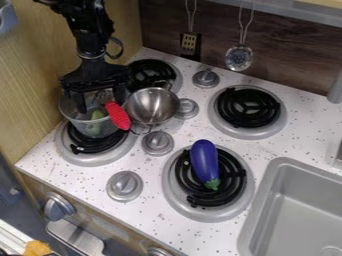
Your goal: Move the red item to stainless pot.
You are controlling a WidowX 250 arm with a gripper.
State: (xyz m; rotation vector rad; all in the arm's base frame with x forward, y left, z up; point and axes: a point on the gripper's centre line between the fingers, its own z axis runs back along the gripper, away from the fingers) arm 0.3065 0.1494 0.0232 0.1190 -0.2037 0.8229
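Near the left edge of the worktop point(200, 131), the gripper point(101, 106) hangs with its 2 fingers spread apart, over a clear pot point(69, 111); contact is unclear. Beside that sits the stainless pot point(153, 106). Nearer the front edge, 1 purple eggplant point(204, 161) lies on a burner point(175, 196). The red item point(118, 116) leans at the clear pot's rim, beside the stainless pot.

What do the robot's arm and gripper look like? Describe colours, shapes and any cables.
The arm is black, with bulky joints. A thin black cable loops out beside it. The gripper is black too: a wide body and two fingers.
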